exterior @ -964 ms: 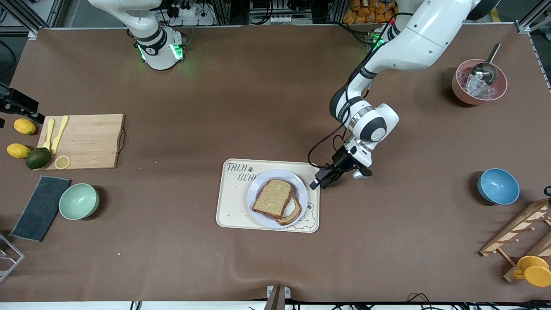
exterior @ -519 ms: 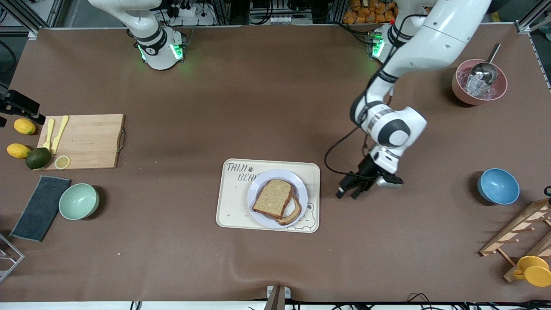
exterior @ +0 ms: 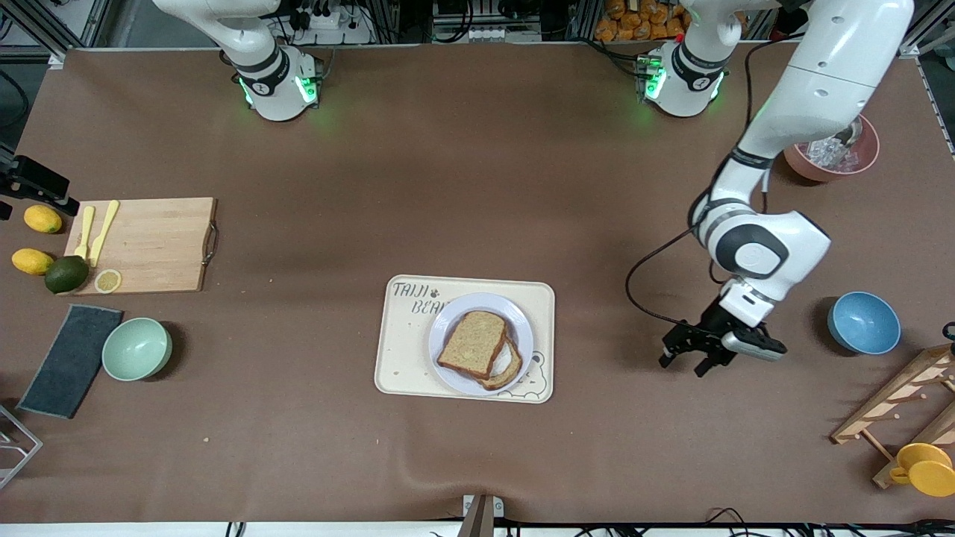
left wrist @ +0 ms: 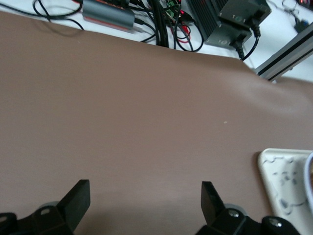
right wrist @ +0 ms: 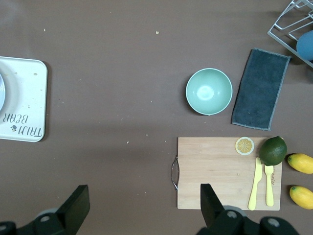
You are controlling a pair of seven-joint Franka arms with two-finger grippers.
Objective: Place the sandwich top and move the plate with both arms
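Observation:
The sandwich top (exterior: 472, 343), a brown bread slice, lies on the plate (exterior: 485, 298), skewed over a lower slice with egg white (exterior: 509, 364). The plate stands on a cream bear-print tray (exterior: 406, 350). My left gripper (exterior: 683, 362) hangs open and empty over bare table between the tray and the blue bowl. The left wrist view shows its fingers (left wrist: 78, 200) spread wide and a tray corner (left wrist: 286, 181). My right gripper (right wrist: 145, 200) waits open and empty, high above the table beside the cutting board (right wrist: 220, 171). It is partly out of the front view.
Toward the right arm's end lie a cutting board (exterior: 149, 242) with yellow cutlery and a lemon slice, two lemons, an avocado (exterior: 66, 274), a mint bowl (exterior: 136, 348) and a dark cloth (exterior: 71, 360). Toward the left arm's end are a blue bowl (exterior: 863, 322), a pink ice bowl (exterior: 828, 153), a wooden rack (exterior: 895, 403) and a yellow cup (exterior: 925, 468).
My left gripper has drawn away from the tray's edge toward the blue bowl, staying open and empty. The bread, plate and tray have not moved.

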